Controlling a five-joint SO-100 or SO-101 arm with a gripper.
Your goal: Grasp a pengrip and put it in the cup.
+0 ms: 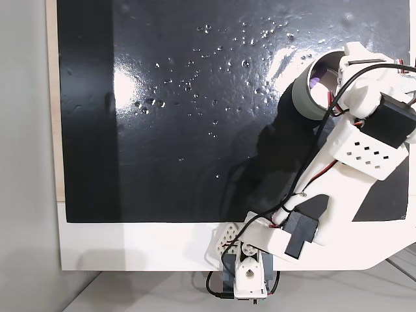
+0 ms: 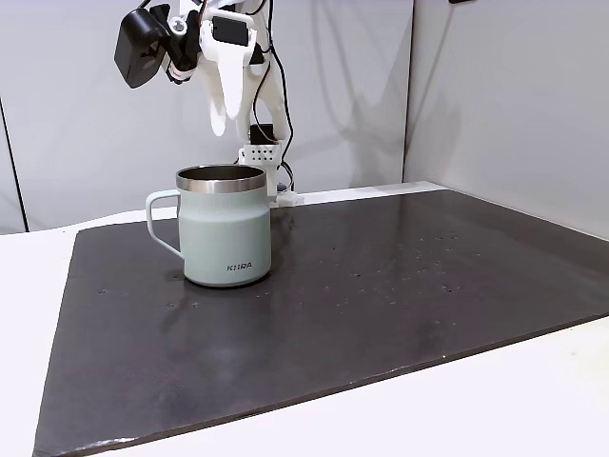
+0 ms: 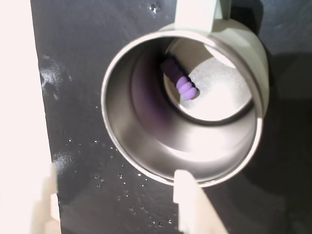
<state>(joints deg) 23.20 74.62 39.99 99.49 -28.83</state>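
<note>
The purple ribbed pengrip lies on the shiny bottom of the cup in the wrist view. A patch of that purple pengrip also shows through the mouth of the cup from above. The pale grey cup stands upright on the mat with its handle to the left. My gripper hangs straight above the cup's mouth, fingers pointing down, clear of the rim. In the wrist view the gripper is open with nothing between its fingers.
A black mat covers most of the white table and carries scattered small drops. The wide mat spreads to the right of the cup. The arm's base sits at the table's far edge.
</note>
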